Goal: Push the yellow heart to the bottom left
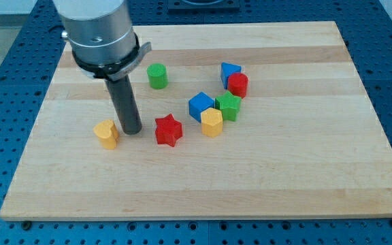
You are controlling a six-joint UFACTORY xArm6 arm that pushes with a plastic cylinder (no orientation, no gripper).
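Eight small blocks on the pale wooden board [305, 177], camera view: yellow heart block [106, 133] at the view's left-centre, just beside and left of my tip [131, 131], a plain jawless rod grasping nothing, with the red star block [169, 130] to its right.

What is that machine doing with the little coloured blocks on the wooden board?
A robot arm is pushing blocks around with a dark rod. My tip sits just to the view's right of the yellow heart, close beside it, with the red star further right. The heart lies left of centre, not yet in the bottom left corner of the board. A green cylinder stands alone above, and other blocks are clustered to the right.
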